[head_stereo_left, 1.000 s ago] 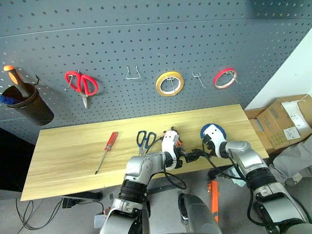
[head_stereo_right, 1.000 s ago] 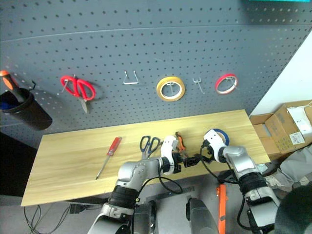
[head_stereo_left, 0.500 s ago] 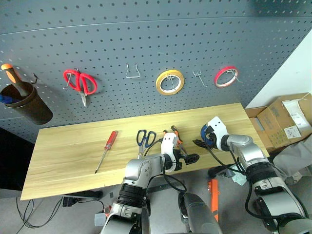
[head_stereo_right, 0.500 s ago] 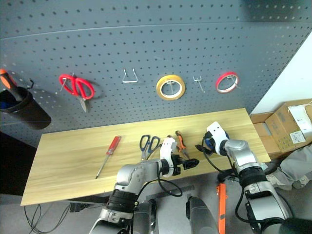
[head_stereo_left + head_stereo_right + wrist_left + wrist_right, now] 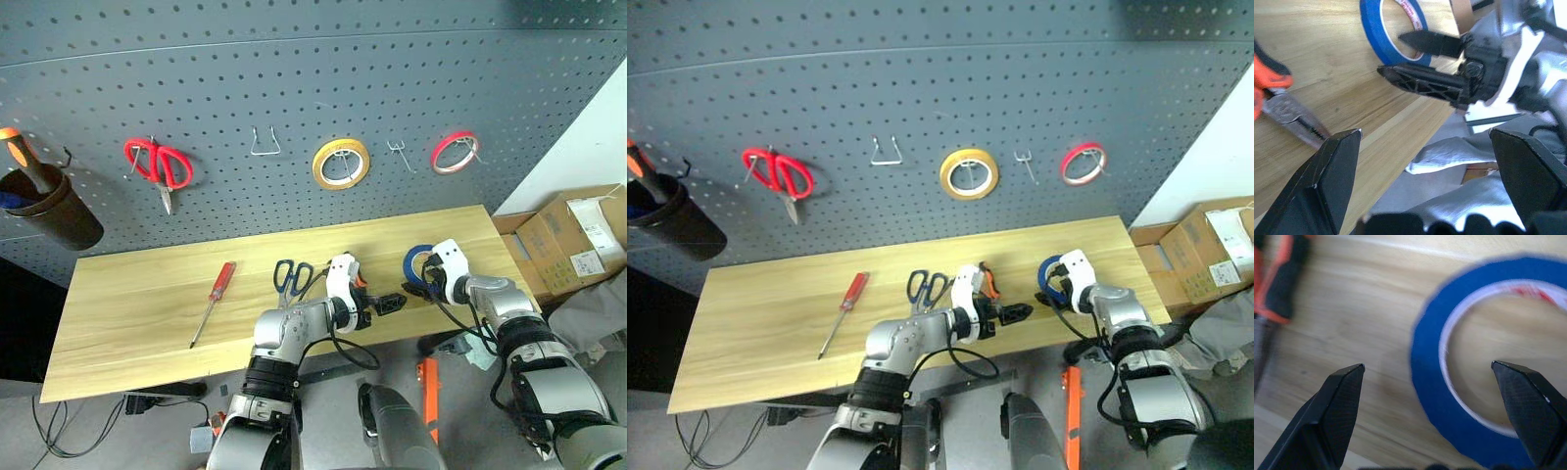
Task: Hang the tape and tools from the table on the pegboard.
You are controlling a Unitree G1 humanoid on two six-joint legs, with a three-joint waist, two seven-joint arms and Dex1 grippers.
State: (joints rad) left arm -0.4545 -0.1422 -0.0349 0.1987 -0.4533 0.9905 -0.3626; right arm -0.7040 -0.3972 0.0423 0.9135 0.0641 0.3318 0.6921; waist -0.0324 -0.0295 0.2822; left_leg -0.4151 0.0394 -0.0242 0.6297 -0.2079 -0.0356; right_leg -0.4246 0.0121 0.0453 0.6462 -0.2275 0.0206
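The blue tape roll (image 5: 419, 262) lies flat on the right part of the table, directly ahead of the right gripper (image 5: 1425, 396), whose wide-apart jaws straddle its near wall, while the left gripper (image 5: 392, 305), also spread and empty, hovers just beside.

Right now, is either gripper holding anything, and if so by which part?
Nothing is held. The right gripper has open jaws straddling one side of the blue ring-shaped tape roll, which lies flat on the light wood table. The left gripper is open and empty.
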